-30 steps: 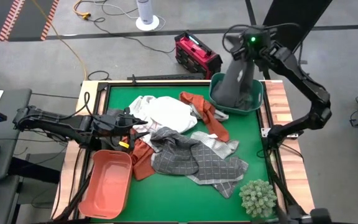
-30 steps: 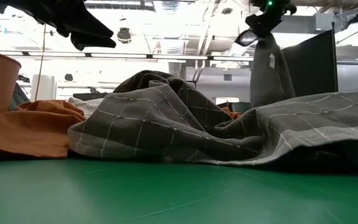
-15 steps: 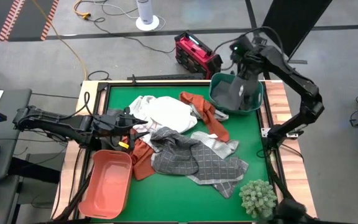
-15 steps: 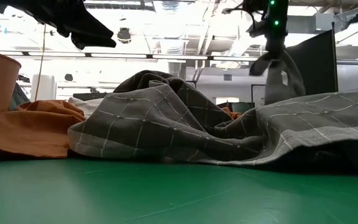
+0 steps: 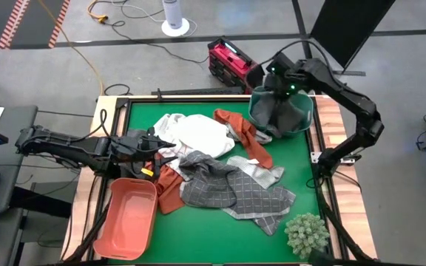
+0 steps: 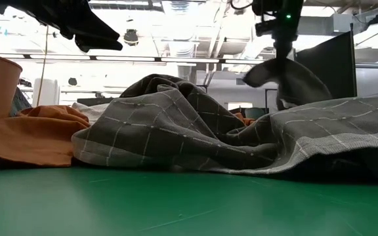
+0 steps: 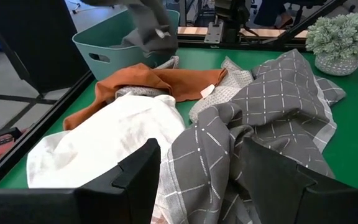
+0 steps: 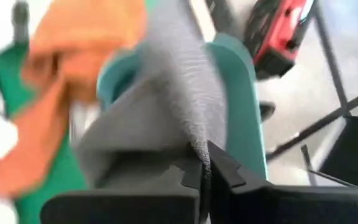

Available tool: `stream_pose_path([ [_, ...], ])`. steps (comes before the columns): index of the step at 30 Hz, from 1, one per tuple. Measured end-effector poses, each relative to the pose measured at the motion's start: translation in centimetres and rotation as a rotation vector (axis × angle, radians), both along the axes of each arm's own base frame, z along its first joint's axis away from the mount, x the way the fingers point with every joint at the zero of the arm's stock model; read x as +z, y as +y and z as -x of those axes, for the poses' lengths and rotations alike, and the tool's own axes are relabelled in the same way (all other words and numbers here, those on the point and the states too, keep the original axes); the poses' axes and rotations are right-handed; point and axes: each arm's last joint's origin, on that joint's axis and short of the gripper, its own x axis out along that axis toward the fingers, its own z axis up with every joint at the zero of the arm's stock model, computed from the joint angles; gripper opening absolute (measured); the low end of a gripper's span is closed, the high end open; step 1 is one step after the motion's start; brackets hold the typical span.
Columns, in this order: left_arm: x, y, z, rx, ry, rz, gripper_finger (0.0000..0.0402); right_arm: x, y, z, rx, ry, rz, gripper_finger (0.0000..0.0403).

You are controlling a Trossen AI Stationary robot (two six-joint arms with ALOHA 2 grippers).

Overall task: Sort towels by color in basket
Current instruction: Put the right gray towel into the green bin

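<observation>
My right tool [image 5: 278,87], clamped on the plain grey towel [image 5: 272,111], is hanging it into the teal basket [image 5: 302,122] at two o'clock on the bench [image 5: 213,229]; the orange basket [image 5: 126,219] is holding nothing.

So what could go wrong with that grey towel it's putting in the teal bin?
The right gripper pinches the plain grey towel over the teal basket's near rim; part seems draped over it, so it may slide out onto the table when released. The rust-orange towel lies just beside and could snag.
</observation>
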Motion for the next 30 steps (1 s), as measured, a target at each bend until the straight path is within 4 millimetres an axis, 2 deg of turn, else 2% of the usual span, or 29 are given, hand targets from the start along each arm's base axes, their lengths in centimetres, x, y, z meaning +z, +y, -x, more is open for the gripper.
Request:
stream_pose_path([
  [5, 0.0, 0.0, 0.0, 0.002, -0.002, 0.009, 0.0210, 0.9, -2.2, -0.1, -0.220, -0.195, 0.109, 0.0025],
  [8, 0.0, 0.0, 0.0, 0.002, 0.001, 0.009, 0.0210, 1.3, -3.6, 0.8, -0.407, -0.220, 0.230, 0.0018],
  [10, 0.0, 0.0, 0.0, 0.002, 0.003, 0.008, 0.0210, 1.5, -4.1, 1.4, -0.490, -0.148, 0.341, 0.0018],
  [14, 0.0, 0.0, 0.0, 0.002, 0.003, 0.008, 0.0210, 2.0, -4.7, 2.6, -0.577, 0.110, 0.581, 0.0019],
  [19, 0.0, 0.0, 0.0, 0.000, 0.004, -0.001, 0.0210, 2.7, -5.8, 4.0, -0.629, 0.353, 0.738, 0.0019],
  [25, 0.0, 0.0, 0.0, -0.004, 0.003, -0.017, 0.0210, 3.0, -6.8, 6.4, -0.723, 0.608, 0.795, 0.0019],
  [30, 0.0, 0.0, 0.0, -0.007, 0.006, -0.030, 0.0210, 1.9, -6.5, 5.9, -0.701, 0.634, 0.759, 0.0021],
])
